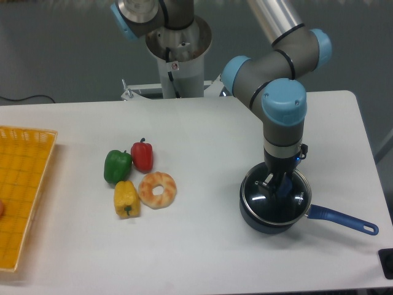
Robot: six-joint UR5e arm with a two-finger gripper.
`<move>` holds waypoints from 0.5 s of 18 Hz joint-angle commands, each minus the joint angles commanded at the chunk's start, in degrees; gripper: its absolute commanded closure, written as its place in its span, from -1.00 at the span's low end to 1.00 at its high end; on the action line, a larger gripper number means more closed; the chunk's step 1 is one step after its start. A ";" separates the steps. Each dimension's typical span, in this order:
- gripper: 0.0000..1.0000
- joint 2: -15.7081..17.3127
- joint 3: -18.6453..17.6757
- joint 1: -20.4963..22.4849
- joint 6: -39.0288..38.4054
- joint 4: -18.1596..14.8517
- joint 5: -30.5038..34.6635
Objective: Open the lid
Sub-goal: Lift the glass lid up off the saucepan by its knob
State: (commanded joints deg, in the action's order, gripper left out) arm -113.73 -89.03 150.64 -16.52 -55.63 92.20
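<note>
White table (pixel 202 141), grey wall behind

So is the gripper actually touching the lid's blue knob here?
Cannot tell. In the only camera view, the gripper is down at the knob of the lid, but the wrist and fingers hide any contact or gap.

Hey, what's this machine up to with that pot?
The robot arm has its tool down on the lid of a blue saucepan, right at the blue knob in the middle. It looks set to take the lid off, and whether the lid has left the pot's rim cannot be told from this view. Whether the tool has closed on the knob is hard to see too. To the left lie three toy peppers and a doughnut, untouched, and a yellow basket sits at the table edge.
</note>
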 joint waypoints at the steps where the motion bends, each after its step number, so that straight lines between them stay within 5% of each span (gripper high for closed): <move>1: -0.06 0.00 0.00 0.00 0.00 -0.44 0.00; 9: -0.05 0.88 0.00 -0.35 4.04 -1.94 0.09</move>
State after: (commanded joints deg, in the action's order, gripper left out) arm -112.85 -89.03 150.29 -12.49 -57.57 92.28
